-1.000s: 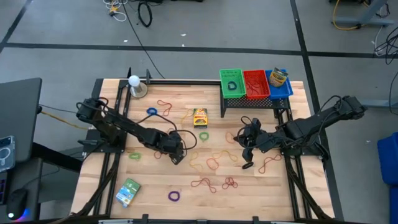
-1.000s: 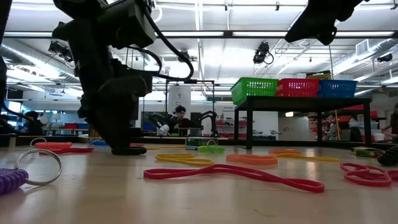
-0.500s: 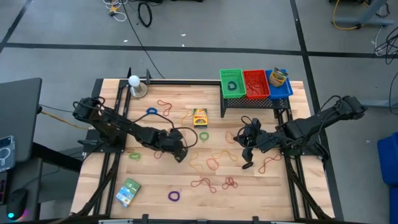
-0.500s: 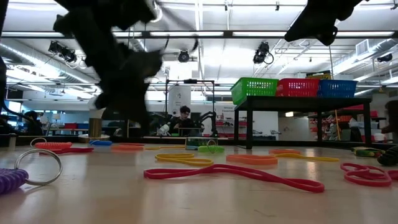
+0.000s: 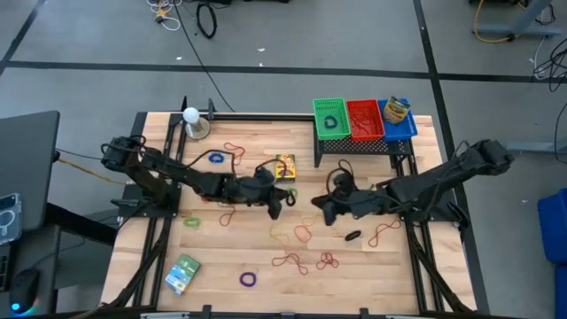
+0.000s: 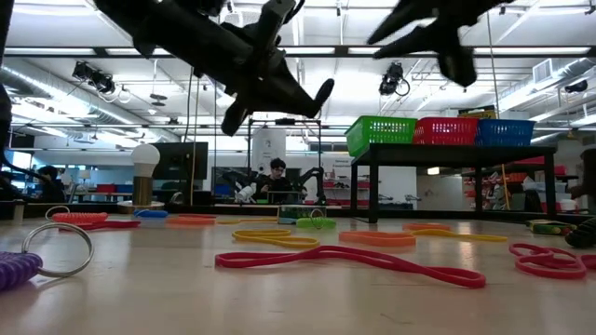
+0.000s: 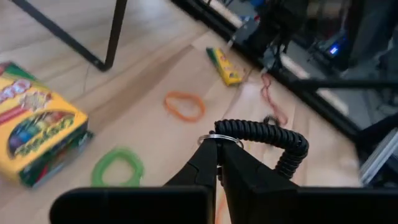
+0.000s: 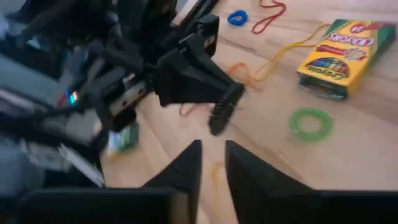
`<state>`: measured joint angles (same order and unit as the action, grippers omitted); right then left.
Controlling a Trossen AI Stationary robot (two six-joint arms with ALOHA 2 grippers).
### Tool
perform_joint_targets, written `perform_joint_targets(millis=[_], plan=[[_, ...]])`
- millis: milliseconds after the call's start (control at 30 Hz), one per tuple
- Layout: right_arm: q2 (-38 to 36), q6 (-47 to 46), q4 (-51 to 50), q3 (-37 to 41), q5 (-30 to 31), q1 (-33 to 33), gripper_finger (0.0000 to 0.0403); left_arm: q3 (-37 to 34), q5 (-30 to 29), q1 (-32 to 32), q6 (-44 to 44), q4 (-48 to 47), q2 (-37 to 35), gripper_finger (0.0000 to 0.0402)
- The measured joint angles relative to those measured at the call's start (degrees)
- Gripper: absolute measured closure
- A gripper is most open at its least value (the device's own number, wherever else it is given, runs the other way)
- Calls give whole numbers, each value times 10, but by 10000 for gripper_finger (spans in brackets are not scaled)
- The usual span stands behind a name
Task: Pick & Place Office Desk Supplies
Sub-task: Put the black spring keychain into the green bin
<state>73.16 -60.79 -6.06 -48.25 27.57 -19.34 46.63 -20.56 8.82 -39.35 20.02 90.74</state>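
Left wrist view: left pincer clenched on black coiled keychain, raised over worktop centre, coil pointing at right pincer, slightly parted, empty, just beside.

High cam overhead, low cam at tabletop level, wrist cams close; all share the crayon box area.

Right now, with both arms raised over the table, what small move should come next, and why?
Probably the right gripper should ease toward the black coil: the left gripper is shut on its ring, the coil dangles free, and the right one faces it, slightly open.
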Motion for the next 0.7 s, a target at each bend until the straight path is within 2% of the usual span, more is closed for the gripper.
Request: perform_joint_targets(millis=[67, 200, 333, 467, 700], plan=[[27, -26, 33, -3, 0, 11, 293, 0, 12, -8, -2, 2, 0, 389], [72, -62, 35, -25, 0, 29, 233, 0, 56, -22, -11, 11, 0, 390], [99, -69, 35, -43, -19, 41, 205, 0, 75, -23, -5, 10, 0, 390], [111, -80, 33, -49, -26, 44, 214, 0, 93, -22, -4, 15, 0, 390], [110, -60, 20, -50, -68, 54, 272, 0, 72, -22, -31, 43, 0, 390]])
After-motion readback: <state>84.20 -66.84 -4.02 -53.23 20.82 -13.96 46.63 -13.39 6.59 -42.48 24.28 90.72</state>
